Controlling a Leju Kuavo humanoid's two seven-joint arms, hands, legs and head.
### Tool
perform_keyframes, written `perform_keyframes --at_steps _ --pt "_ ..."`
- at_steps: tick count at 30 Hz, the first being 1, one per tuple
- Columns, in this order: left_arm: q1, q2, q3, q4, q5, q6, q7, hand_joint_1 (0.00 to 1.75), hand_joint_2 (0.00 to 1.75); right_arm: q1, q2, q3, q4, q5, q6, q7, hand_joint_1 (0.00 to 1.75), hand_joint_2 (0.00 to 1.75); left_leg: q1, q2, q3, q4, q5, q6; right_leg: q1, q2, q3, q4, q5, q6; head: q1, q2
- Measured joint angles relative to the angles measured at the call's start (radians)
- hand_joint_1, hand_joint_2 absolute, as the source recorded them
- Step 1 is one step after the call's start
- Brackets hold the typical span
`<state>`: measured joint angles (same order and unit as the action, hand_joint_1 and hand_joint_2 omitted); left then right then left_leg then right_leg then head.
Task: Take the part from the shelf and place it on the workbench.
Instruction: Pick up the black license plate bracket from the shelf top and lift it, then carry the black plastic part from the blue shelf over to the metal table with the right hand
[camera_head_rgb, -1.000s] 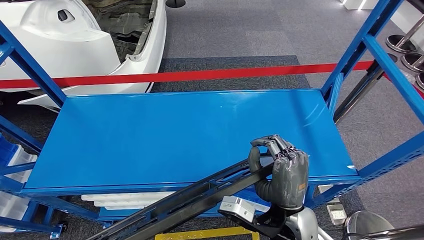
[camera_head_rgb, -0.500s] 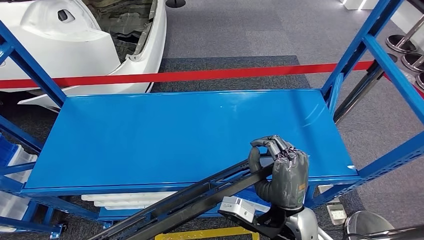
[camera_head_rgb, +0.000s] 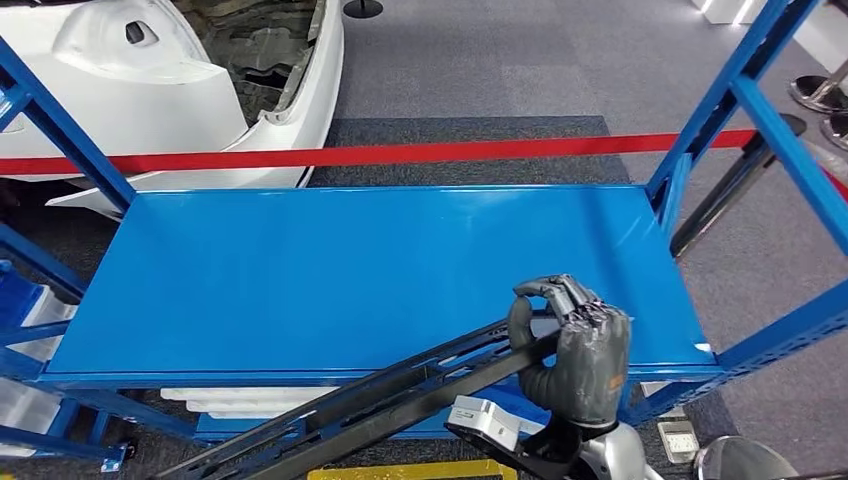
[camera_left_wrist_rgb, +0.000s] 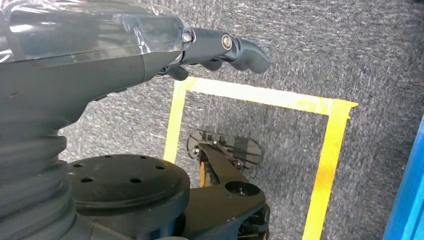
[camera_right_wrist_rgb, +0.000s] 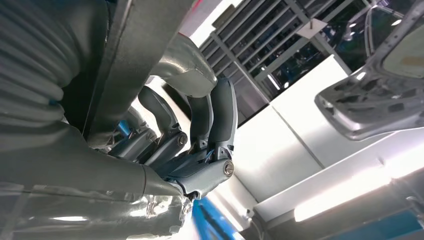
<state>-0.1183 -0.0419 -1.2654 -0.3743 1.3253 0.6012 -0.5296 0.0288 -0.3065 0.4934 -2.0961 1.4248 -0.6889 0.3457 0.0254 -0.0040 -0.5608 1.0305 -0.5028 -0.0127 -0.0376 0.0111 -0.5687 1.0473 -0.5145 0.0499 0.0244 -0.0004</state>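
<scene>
Part (camera_head_rgb: 400, 392) (long, black) gripped in right hand's (camera_head_rgb: 572, 350) curled fingers (camera_head_rgb: 545, 296); left open.

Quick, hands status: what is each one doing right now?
Left hand: holding nothing; its fingers are open.
Right hand: closed around the long black part, held over the blue shelf's front edge.

Right hand (camera_head_rgb: 572, 345) — dark grey segmented fingers, silver pivot screws, grey ribbed cover behind the hand, glossy film wrapped — left hand (camera_left_wrist_rgb: 220, 47) alike
</scene>
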Motion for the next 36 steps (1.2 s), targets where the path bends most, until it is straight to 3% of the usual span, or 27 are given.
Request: perform_keyframes --at_steps 2,4,7,8,9,10,11,14,18,20,23,24,25,26,28,30,32,34,36 --pt "0.0 0.0 0.0 0.0 0.002 0.001 0.001 0.0 1.75 0.001 0.0 0.0 -0.001 0.001 0.0 -0.001 1.75 1.75 0.0 -0.001 -0.001 0.001 0.003 -0.011 0.003 0.003 -0.007 0.004 0.002 -0.019 -0.006 0.0" --pt "0.0 0.001 0.0 0.0 0.004 0.002 0.001 0.0 1.75 0.001 0.001 -0.001 -0.002 0.002 0.0 -0.004 1.75 1.75 0.003 0.0 -0.007 0.023 -0.017 -0.019 0.004 0.0 -0.008 0.003 0.006 -0.033 -0.013 0.0" --pt "0.0 0.001 0.0 0.0 0.005 0.004 0.001 0.0 1.75 0.0 0.001 -0.001 -0.003 0.003 0.0 -0.005 1.75 1.75 0.0 0.001 -0.071 0.188 -0.116 -0.021 0.009 -0.007 -0.014 0.002 0.011 -0.048 -0.027 0.0" --pt "0.001 0.001 0.0 0.0 0.005 0.004 0.001 0.0 1.75 0.0 0.001 -0.001 -0.003 0.003 0.0 -0.005 1.75 1.75 -0.002 0.001 -0.095 0.248 -0.141 -0.019 0.012 -0.008 -0.016 0.002 0.012 -0.051 -0.029 0.0" --pt "0.001 0.001 0.0 0.0 0.005 0.004 0.001 0.0 1.75 0.0 0.001 -0.001 -0.003 0.003 0.0 -0.005 1.75 1.75 -0.005 0.001 -0.107 0.281 -0.148 -0.016 0.015 -0.009 -0.018 0.003 0.013 -0.053 -0.03 0.0" --pt "0.002 0.001 0.0 0.0 0.005 0.004 0.001 0.0 1.75 0.0 0.001 -0.001 -0.003 0.002 0.0 -0.005 1.75 1.75 -0.007 0.001 -0.101 0.277 -0.137 -0.01 0.018 -0.009 -0.019 0.003 0.014 -0.055 -0.03 0.0" --pt "0.002 0.001 0.0 0.0 0.005 0.004 0.001 0.0 1.75 0.0 0.001 -0.001 -0.003 0.002 0.0 -0.005 1.75 1.75 -0.011 0.001 -0.076 0.23 -0.108 -0.003 0.02 -0.009 -0.019 0.003 0.014 -0.055 -0.03 0.0" --pt "0.001 0.001 0.0 0.0 0.005 0.004 0.0 0.0 1.75 0.0 0.001 -0.001 -0.003 0.001 0.0 -0.007 1.75 1.75 -0.023 0.0 0.017 0.039 -0.033 0.019 0.026 -0.008 -0.018 0.004 0.017 -0.051 -0.03 0.0" --pt "0.002 0.001 0.0 -0.001 0.006 0.006 -0.001 0.0 1.75 -0.001 0.002 -0.001 -0.003 -0.001 0.0 -0.008 1.75 1.75 -0.026 0.001 0.023 -0.003 -0.018 0.028 0.024 -0.007 -0.023 0.003 0.025 -0.03 -0.03 0.0" --pt "0.001 0.001 0.0 -0.001 0.006 0.006 -0.001 0.0 1.75 -0.001 0.001 -0.002 -0.003 -0.001 0.0 -0.008 1.75 1.75 -0.02 0.004 0.019 -0.015 -0.004 0.038 0.024 -0.007 -0.037 0.041 -0.012 -0.022 -0.023 0.0" --pt "0.001 0.0 0.0 -0.001 0.006 0.006 -0.001 0.0 1.75 -0.001 0.002 -0.005 -0.002 -0.001 0.0 -0.009 1.75 1.75 -0.022 0.01 0.004 -0.016 0.007 0.048 0.023 -0.008 -0.097 0.206 -0.115 -0.015 -0.01 0.0" --pt "0.002 0.0 0.0 -0.001 0.006 0.006 -0.001 0.0 1.75 0.0 0.002 -0.006 -0.002 -0.001 0.0 -0.009 1.75 1.75 -0.023 0.011 -0.001 -0.014 0.01 0.048 0.023 -0.008 -0.107 0.243 -0.128 -0.014 -0.009 0.0" --pt "0.002 0.0 0.0 -0.001 0.006 0.006 -0.001 0.0 1.75 0.0 0.002 -0.007 -0.002 -0.002 0.0 -0.009 1.75 1.75 -0.024 0.011 -0.006 -0.012 0.012 0.048 0.023 -0.008 -0.099 0.244 -0.122 -0.013 -0.007 0.0" --pt "0.002 0.0 0.0 -0.001 0.006 0.006 -0.001 0.0 1.75 0.0 0.002 -0.007 -0.002 -0.002 0.0 -0.009 1.75 1.75 -0.025 0.011 -0.009 -0.01 0.013 0.048 0.023 -0.008 -0.073 0.209 -0.098 -0.015 -0.006 0.0" --pt "0.002 0.0 0.0 -0.002 0.006 0.006 -0.002 0.0 1.75 -0.001 0.002 -0.008 -0.002 -0.001 0.0 -0.009 1.75 1.75 -0.026 0.011 -0.013 -0.003 0.014 0.045 0.025 -0.008 0.005 0.076 -0.044 -0.023 -0.002 0.0" --pt "0.001 0.0 0.0 -0.002 0.005 0.006 -0.002 0.0 1.75 -0.001 0.002 -0.009 -0.003 -0.001 0.0 -0.009 1.75 1.75 -0.028 0.011 -0.019 0.003 0.017 0.038 0.031 -0.007 0.045 -0.009 -0.021 -0.033 0.0 0.0" --pt "0.001 0.0 0.0 -0.002 0.005 0.006 -0.002 0.0 1.75 -0.001 0.002 -0.01 -0.003 -0.001 0.0 -0.009 1.75 1.75 -0.029 0.011 -0.024 0.004 0.024 0.027 0.035 -0.006 0.042 -0.022 -0.017 -0.042 0.0 0.0" --pt "0.001 0.0 0.0 -0.003 0.004 0.006 -0.002 0.0 1.75 -0.001 0.002 -0.011 -0.003 -0.001 0.0 -0.008 1.75 1.75 -0.028 0.009 -0.028 0.011 0.017 0.015 0.029 -0.008 0.038 -0.031 -0.004 -0.054 -0.001 0.0" --pt "0.0 0.0 0.0 -0.003 0.004 0.006 -0.002 0.0 1.75 0.0 0.003 -0.011 -0.003 0.0 0.0 -0.008 1.75 1.75 -0.026 0.006 -0.053 0.077 -0.037 0.004 0.022 -0.012 0.031 -0.039 0.009 -0.064 -0.009 0.0"
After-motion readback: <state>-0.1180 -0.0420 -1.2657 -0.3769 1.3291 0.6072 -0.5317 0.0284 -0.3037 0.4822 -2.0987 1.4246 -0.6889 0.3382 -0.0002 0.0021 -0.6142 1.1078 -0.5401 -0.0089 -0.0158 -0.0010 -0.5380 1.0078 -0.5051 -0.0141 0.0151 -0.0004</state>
